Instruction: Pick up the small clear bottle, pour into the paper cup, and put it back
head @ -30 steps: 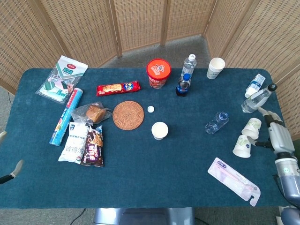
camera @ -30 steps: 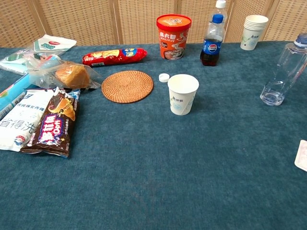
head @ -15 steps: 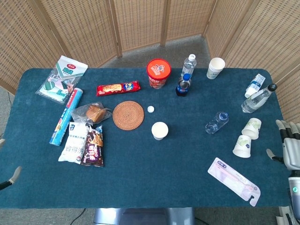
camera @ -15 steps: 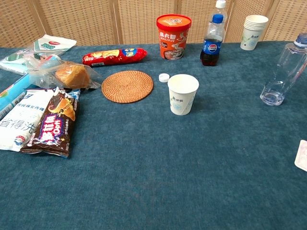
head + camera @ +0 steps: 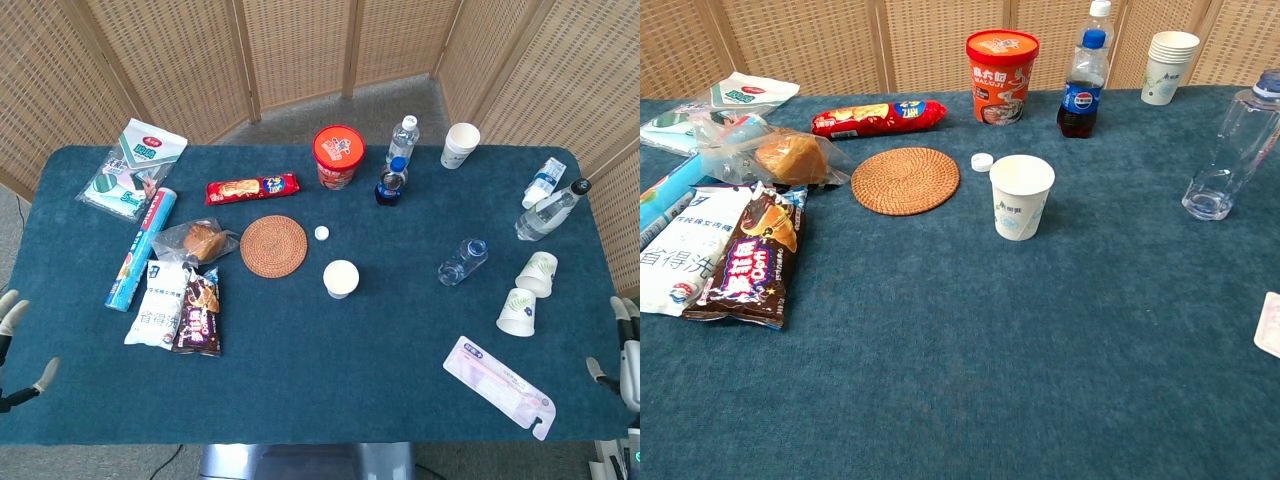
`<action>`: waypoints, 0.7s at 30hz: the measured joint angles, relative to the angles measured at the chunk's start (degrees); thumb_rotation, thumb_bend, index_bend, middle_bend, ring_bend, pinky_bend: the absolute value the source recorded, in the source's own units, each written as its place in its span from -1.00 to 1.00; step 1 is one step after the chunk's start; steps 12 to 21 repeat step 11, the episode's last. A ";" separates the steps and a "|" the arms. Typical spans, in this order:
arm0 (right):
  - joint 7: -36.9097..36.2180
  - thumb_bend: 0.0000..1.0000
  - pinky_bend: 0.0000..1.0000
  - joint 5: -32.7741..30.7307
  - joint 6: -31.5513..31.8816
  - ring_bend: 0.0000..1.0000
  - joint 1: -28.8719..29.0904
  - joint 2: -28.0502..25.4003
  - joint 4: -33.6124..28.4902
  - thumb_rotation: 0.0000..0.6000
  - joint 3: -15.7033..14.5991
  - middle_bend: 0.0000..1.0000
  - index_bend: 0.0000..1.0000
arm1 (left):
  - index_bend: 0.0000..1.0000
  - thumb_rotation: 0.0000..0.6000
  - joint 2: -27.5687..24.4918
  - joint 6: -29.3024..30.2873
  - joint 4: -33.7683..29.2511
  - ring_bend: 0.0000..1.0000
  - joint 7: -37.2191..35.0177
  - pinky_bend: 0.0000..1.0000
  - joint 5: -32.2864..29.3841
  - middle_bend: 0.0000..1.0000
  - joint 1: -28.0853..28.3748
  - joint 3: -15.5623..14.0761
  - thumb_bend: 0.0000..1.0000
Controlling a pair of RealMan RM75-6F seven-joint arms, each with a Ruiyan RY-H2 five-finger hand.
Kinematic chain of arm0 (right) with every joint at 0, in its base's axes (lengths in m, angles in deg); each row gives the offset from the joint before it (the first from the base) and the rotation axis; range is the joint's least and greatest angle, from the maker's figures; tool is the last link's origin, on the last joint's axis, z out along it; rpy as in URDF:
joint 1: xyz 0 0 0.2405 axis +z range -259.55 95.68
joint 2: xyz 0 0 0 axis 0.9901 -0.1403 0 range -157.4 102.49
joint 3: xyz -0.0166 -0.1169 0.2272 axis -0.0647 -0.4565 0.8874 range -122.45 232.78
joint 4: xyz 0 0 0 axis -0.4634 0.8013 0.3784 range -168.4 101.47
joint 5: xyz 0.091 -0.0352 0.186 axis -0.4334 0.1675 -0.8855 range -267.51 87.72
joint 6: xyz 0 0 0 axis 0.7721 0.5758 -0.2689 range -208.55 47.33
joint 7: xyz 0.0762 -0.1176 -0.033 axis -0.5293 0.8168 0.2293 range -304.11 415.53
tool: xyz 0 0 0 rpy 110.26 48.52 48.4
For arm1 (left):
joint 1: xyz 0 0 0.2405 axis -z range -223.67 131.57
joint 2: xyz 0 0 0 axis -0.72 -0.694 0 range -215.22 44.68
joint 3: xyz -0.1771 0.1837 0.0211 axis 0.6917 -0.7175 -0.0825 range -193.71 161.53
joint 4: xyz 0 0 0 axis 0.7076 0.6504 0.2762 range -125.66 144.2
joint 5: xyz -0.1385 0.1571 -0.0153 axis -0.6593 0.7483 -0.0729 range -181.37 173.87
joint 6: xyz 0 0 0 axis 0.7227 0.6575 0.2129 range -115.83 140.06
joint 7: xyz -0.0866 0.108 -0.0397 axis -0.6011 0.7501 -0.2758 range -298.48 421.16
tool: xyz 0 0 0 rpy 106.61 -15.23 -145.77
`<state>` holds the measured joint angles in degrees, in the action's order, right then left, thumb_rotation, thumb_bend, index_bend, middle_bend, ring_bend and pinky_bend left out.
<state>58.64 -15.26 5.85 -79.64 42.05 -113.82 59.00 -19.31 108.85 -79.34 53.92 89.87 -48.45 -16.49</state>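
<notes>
The small clear bottle with a blue cap stands upright right of centre, also at the right edge of the chest view as the bottle. The open paper cup stands mid-table, shown nearer as the cup, with a loose white cap behind it. My right hand hangs off the table's right edge, fingers apart and holding nothing, well away from the bottle. My left hand sits off the left edge, fingers spread and empty. Neither hand shows in the chest view.
Two paper cups lie on their sides right of the bottle, with two more clear bottles behind. A cola bottle, a red noodle tub, a cup stack, a woven coaster, snack packs and a pink packet are spread around.
My right hand has drawn back from beside the lying cups to beyond the table's right edge. My left hand has come down slightly at the left edge. The objects have not moved.
</notes>
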 measured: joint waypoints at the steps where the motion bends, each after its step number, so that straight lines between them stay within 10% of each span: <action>1: 0.19 -0.44 -1.00 0.19 -0.12 -1.00 -0.08 0.02 -0.17 1.00 -0.12 -0.84 -0.90 | -0.85 0.19 -0.06 -0.68 -0.40 -1.00 0.63 -1.00 0.02 -0.88 0.11 -0.26 -0.24; 21: 1.10 -0.44 -1.00 1.65 -0.35 -1.00 -0.18 0.26 -1.48 1.00 0.41 -0.84 -0.90 | -0.85 0.18 -0.47 -2.29 -2.24 -1.00 3.14 -1.00 -0.62 -0.89 0.09 -0.95 -0.24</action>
